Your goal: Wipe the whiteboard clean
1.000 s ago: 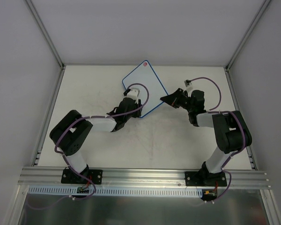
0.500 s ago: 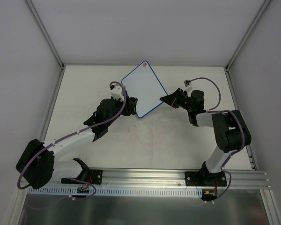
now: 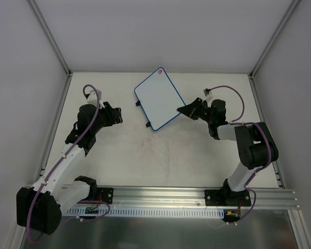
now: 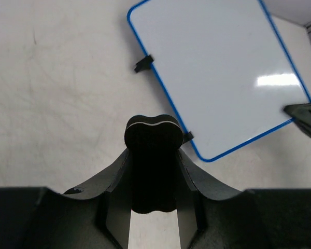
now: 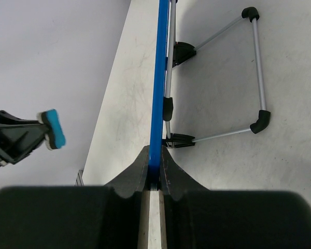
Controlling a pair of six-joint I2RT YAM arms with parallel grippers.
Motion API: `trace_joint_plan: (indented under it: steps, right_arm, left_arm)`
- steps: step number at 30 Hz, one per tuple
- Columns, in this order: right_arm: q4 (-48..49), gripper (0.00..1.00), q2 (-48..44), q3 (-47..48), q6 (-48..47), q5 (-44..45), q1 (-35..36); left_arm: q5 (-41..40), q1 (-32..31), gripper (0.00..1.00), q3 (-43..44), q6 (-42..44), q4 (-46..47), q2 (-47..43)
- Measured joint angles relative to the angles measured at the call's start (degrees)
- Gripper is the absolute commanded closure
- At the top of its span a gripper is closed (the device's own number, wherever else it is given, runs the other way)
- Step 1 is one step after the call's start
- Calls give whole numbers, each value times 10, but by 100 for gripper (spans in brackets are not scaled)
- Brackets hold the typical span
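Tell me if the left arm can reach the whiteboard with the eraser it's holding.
Probably yes: only bare table lies between the eraser in the left gripper and the whiteboard; the right gripper clamps just one edge, leaving the face free.

Blank blue-framed whiteboard (image 3: pixel 159 98), turned diamond-wise, pink dot at its far corner.

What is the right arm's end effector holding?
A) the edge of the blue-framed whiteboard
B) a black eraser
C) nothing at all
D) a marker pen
A: in the right wrist view, the right end effector is shut on the blue edge of the whiteboard.
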Motion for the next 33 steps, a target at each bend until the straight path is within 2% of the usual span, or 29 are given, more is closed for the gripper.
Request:
trace_joint_plan:
  steps: [9, 13, 15, 22, 28, 33]
  right_arm:
    - [-12, 100, -6, 1, -9, 2, 1]
    - [-12, 100, -6, 1, -11, 2, 1]
    - [-13, 100, -7, 1, -11, 2, 1]
    - [-13, 100, -7, 1, -11, 2, 1]
    - [-13, 99, -7, 1, -12, 2, 1]
    - [-13, 99, -7, 1, -12, 2, 1]
  left_arm:
    - [65, 72, 100, -28, -16, -45, 109]
    - [67, 82, 100, -28, -16, -45, 132]
    - [67, 83, 93, -27, -15, -45, 150]
    - [66, 90, 98, -10, -16, -46, 244]
    - [60, 90, 83, -3, -14, -45, 261]
    - [51, 90, 64, 9, -7, -46, 276]
